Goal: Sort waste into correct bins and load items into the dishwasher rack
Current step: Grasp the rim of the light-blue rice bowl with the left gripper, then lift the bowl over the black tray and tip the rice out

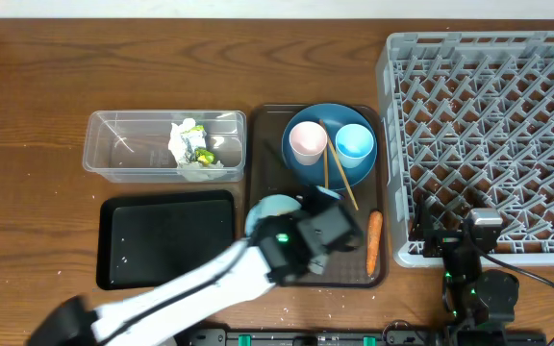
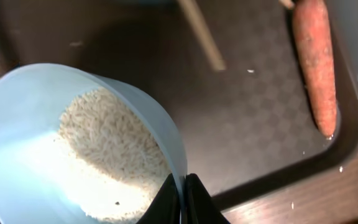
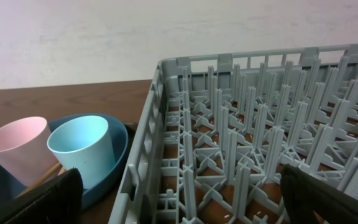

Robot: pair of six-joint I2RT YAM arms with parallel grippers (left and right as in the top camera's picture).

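Pale blue bowl (image 2: 23, 130), rim between left fingers (image 2: 199, 200)

A dark brown serving tray (image 1: 266, 136) is set near the middle of the wooden worktop (image 1: 37, 77), close to its near edge. A pale wall (image 3: 104, 31) is seen beyond the far edge.

Pale blue bowl (image 2: 17, 124), orange carrot (image 2: 316, 62)

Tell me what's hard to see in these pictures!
- Overhead: the pale blue bowl is mostly hidden under the left arm.
- Left wrist: the carrot and a chopstick are cut off by the top edge.
- Right wrist: the blue plate is mostly hidden behind the pink cup and light-blue cup.
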